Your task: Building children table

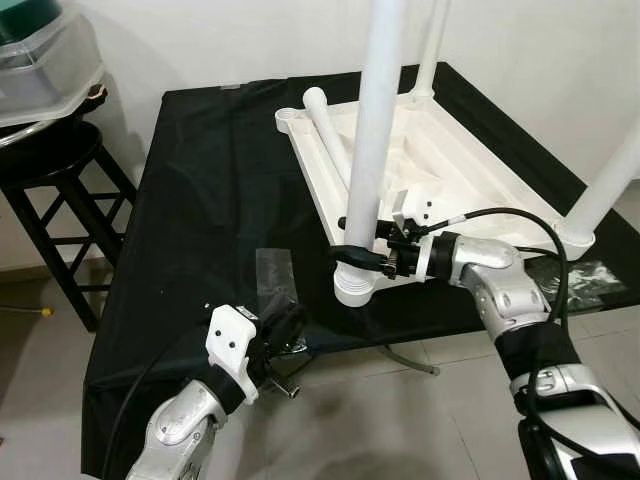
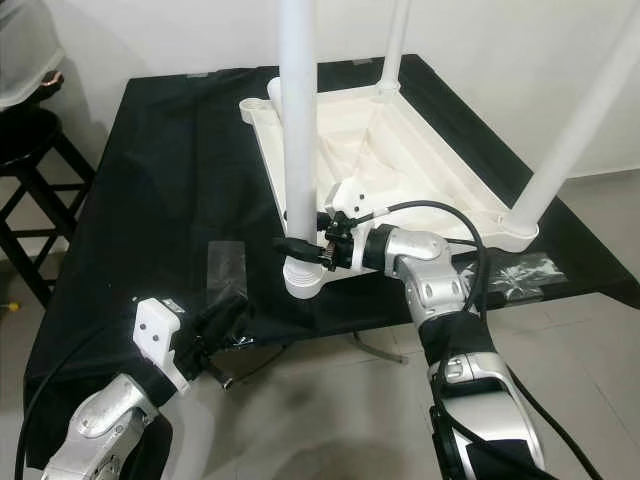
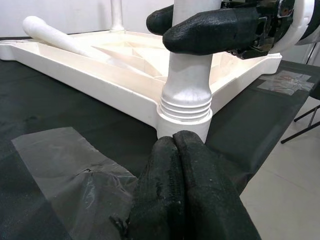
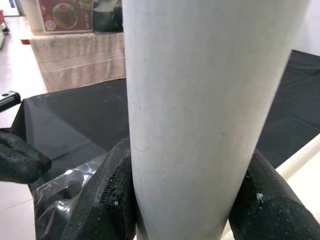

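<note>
A white plastic children's table top (image 1: 420, 160) lay upside down on a surface (image 1: 200, 200) draped in black cloth, its ribbed, moulded underside facing up. Smooth round white legs stood upright from its corner sockets. The nearest leg (image 1: 372, 150) rose from the threaded socket (image 1: 355, 285) at the corner at about 6 o'clock of the top. Another upright leg (image 1: 605, 190) stood at 3 o'clock, and a third (image 1: 430, 50) at 12 o'clock. A loose leg (image 1: 330, 135) lay flat across the top toward 11 o'clock.

The right pincer (image 1: 352, 251) reached in from 3 o'clock of the nearest leg, its two black rubbery fingers clamped either side of that leg just above the socket.

The left pincer (image 3: 177, 145) hovered at the surface's near edge, at about 7 o'clock of the socket, its fingers pressed together on nothing, just short of the socket's base. A creased patch of clear tape (image 1: 273, 270) was stuck to the cloth beside it.

A black wooden stool (image 1: 50, 190) stood at 9 o'clock, beyond the surface.
</note>
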{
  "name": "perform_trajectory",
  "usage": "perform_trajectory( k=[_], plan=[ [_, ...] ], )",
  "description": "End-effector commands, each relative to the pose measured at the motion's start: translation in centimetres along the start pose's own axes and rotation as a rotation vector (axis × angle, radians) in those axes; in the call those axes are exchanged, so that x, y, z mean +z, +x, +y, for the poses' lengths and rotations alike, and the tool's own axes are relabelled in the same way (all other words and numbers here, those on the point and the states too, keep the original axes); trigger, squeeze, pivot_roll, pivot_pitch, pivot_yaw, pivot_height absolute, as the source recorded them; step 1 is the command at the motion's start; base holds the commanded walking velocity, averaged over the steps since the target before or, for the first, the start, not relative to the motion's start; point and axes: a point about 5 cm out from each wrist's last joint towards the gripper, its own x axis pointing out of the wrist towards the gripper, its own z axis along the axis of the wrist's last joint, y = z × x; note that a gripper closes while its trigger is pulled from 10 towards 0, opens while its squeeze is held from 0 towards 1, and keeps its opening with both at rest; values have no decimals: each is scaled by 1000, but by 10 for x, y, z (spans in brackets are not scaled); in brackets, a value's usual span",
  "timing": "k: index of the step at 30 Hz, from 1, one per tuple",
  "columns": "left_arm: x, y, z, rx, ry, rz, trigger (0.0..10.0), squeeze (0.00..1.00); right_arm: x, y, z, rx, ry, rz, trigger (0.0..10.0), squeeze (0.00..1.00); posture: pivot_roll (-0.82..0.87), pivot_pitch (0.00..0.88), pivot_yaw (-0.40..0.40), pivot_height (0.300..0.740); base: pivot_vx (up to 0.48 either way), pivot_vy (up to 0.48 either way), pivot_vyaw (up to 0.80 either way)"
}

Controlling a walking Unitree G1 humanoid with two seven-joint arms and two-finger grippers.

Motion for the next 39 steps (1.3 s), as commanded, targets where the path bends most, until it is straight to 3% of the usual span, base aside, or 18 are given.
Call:
perform_trajectory(
  k=[1, 7, 8, 9, 10, 12, 20, 21, 22, 23, 24, 25, 31, 32, 33, 34, 37, 39],
  plan=[
    [-1, -3, -1, -5, 6, 10, 10000, 0, 1, -4, -2, 6, -24, 9, 0, 0, 36, 161, 35, 740, 0, 0, 0],
    [0, -3, 0, -2, 6, 7, 10000, 0, -26, -5, 13, -126, 37, 46, 0, 0, 28, 171, 17, 740, 0, 0, 0],
    [1, -4, 0, 2, 11, 6, 10000, 0, -43, 1, 19, -440, 67, 110, 0, 0, 29, 173, 11, 740, 0, 0, 0],
    [1, -4, 2, 7, 14, 4, 10000, 0, -61, 4, 45, -620, 146, 166, 0, 0, 25, 184, 14, 740, 0, 0, 0],
    [1, -4, 2, 7, 14, 4, 10000, 0, -61, 4, 45, -620, 146, 166, 0, 0, 25, 184, 14, 740, 0, 0, 0],
    [2, -4, 4, 12, 20, 2, 10000, 0, -74, -1, 76, -809, 208, 237, 0, 0, 6, 178, 37, 740, 0, 0, 0],
    [1, 0, 2, -30, 3, -4, 10000, 0, -71, 1, 65, -818, 170, 233, 0, 0, 5, 167, 24, 740, 0, 0, 0],
    [2, -1, 0, -49, 1, -5, 10000, 0, -71, 3, 64, -812, 166, 241, 3882, 0, 4, 166, 25, 740, 0, 0, 0],
    [2, -1, 0, -49, 1, -5, 10000, 0, -71, 3, 64, -812, 166, 241, 3882, 0, 4, 166, 25, 740, 0, 0, 0],
    [3, -4, -6, -105, 3, -12, 10000, 0, -69, 6, 59, -798, 175, 216, 10000, 0, 11, 159, 19, 740, 0, 0, 0],
    [4, -6, -10, -144, 5, -18, 10000, 0, -66, 8, 57, -799, 182, 200, 10000, 0, 12, 158, 18, 740, 0, 0, 0],
    [5, -9, -14, -180, -11, -23, 10000, 0, -60, 11, 54, -750, 208, 154, 10000, 1000, 11, 156, 18, 740, 0, 0, 0],
    [5, -12, -20, -237, -31, -32, 10000, 0, -30, 19, 45, -544, 223, -1, 10000, 1000, 8, 151, 12, 740, 0, 0, 0],
    [5, -11, -21, -244, -35, -35, 10000, 0, -20, 17, 41, -448, 198, -34, 10000, 365, 9, 147, 8, 740, 0, 0, 0],
    [5, -10, -22, -251, -37, -37, 10000, 0, -13, 15, 36, -371, 159, -46, 10000, 0, 14, 143, 3, 740, 0, 0, 0],
    [5, -10, -22, -251, -37, -37, 10000, 0, -13, 15, 36, -371, 159, -46, 10000, 0, 14, 143, 3, 740, 0, 0, 0],
    [5, -10, -24, -265, -43, -41, 10000, 0, -4, 7, 21, -192, 49, -20, 10000, 0, 19, 141, -3, 740, 0, 0, 0],
    [4, -12, -25, -271, -53, -41, 10000, 0, 3, 5, 10, -94, 25, -20, 10000, 0, 23, 142, -8, 740, 0, 0, 0]
  ],
)
